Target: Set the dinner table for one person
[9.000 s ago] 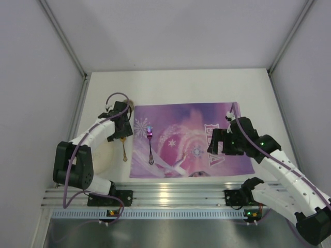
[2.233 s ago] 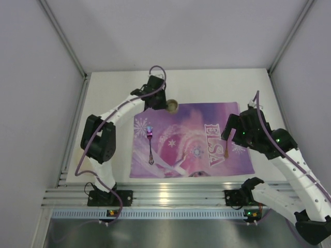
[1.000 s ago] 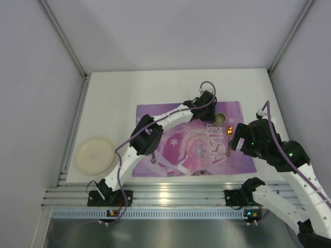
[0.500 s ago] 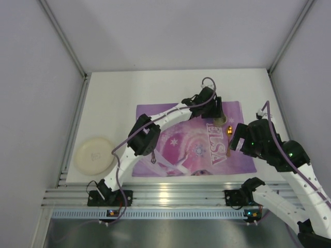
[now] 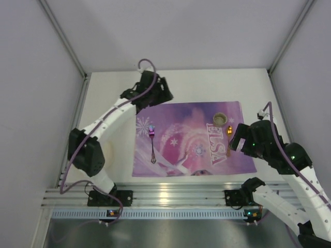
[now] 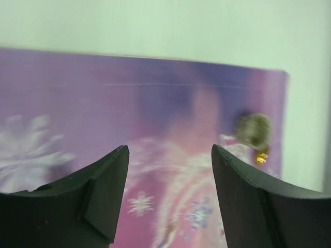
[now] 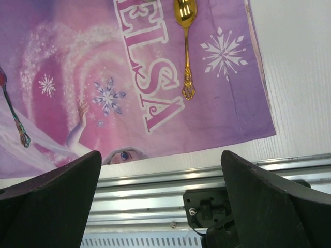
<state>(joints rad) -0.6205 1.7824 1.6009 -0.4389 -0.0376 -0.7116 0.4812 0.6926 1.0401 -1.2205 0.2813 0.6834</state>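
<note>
Left gripper (image 5: 160, 92) sits upper left of centre in the top view, fingers (image 6: 103, 196) spread, nothing between them, near the upper-left corner of the purple placemat (image 5: 191, 142). Right gripper (image 7: 160, 206) jaws wide apart, empty, over the placemat's right edge. Small cup (image 5: 220, 119) upper right on the placemat, gold spoon (image 5: 229, 135) just below it, fork (image 5: 152, 144) on its left part. White dinner table (image 5: 103, 103) lies under everything, mid-frame.

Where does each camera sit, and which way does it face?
Top external: above and behind, looking down on white tabletop and purple snowflake placemat; left arm, right arm show.
Left wrist: on left gripper, facing across placemat toward small tan cup; dark fingers show.
Right wrist: on right gripper, facing down at gold spoon; dark fingers show.
Shared: all see the placemat.
</note>
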